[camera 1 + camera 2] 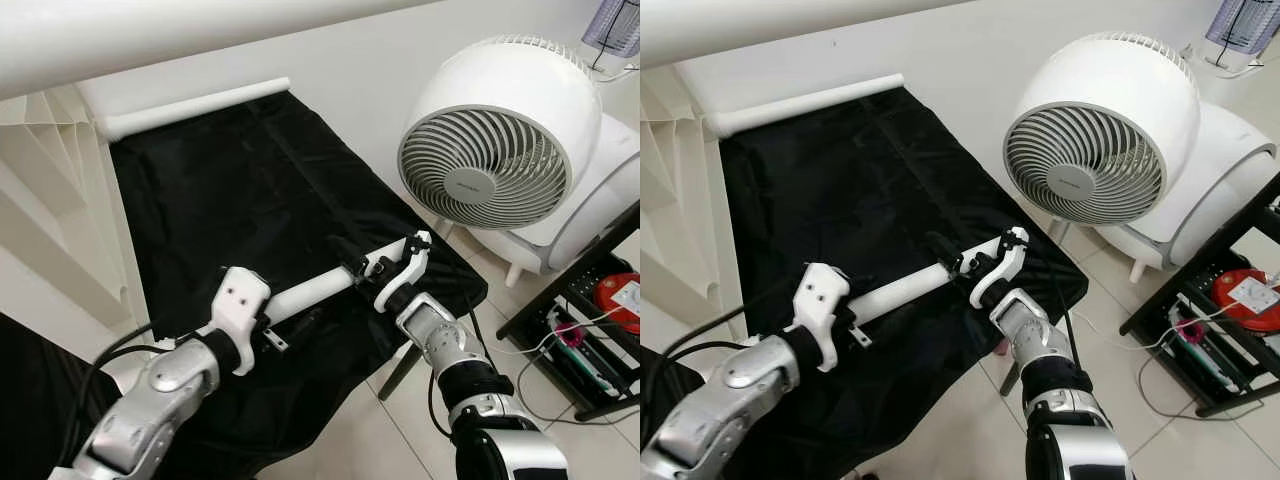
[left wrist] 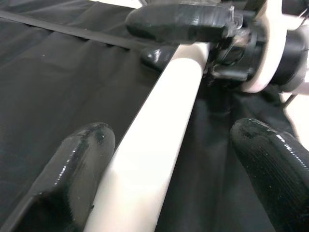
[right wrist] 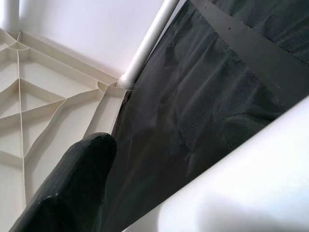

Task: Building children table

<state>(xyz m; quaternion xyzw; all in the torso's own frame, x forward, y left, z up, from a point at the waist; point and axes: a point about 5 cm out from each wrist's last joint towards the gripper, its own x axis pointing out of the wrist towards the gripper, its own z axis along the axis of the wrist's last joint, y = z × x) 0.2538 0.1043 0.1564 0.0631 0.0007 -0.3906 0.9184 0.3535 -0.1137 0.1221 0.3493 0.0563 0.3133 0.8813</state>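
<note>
- Two grippers meet on one white tube [image 1: 310, 291], which lies low across the black fabric sheet [image 1: 240, 190].
- The left gripper [image 1: 262, 322] is at the tube's near end; in the left wrist view its fingers [image 2: 77, 164] stand spread, one touching the tube's side and the other apart from it over the fabric.
- The right gripper [image 1: 385, 268] is at the tube's far end with its fingers closed around it.
- A second white tube [image 1: 190, 108] runs along the fabric's far edge, and a ribbed cream plastic panel [image 3: 43, 101] lies just beside that tube's end.
- Beyond the fabric on the robot's right, a white round fan [image 1: 495, 140] stands on the tiled floor [image 1: 400, 430], near a black shelf [image 1: 590, 330] holding cables.
</note>
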